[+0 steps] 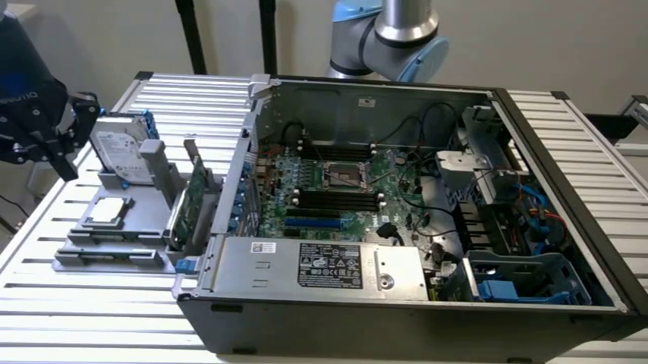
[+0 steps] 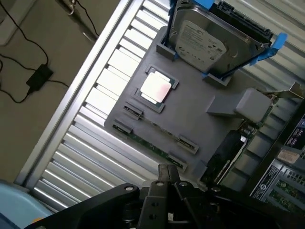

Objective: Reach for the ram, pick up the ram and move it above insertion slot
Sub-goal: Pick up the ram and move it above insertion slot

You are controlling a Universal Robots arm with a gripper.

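One gripper (image 2: 167,171) has its fingers squeezed together on nothing; the ram (image 2: 152,143) sits well below the fingertips, not touching.

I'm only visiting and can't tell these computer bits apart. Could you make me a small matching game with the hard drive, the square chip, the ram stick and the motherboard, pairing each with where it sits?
Things
1. hard drive
2. square chip
3. ram
4. motherboard

Places
A. inside the open computer case
B. lying flat in a square recess of the grey holder
C. set on edge in a long slot of the grey holder
D. standing on edge in a blue-trimmed cradle

Pairs: 1-D, 2-B, 3-C, 4-A
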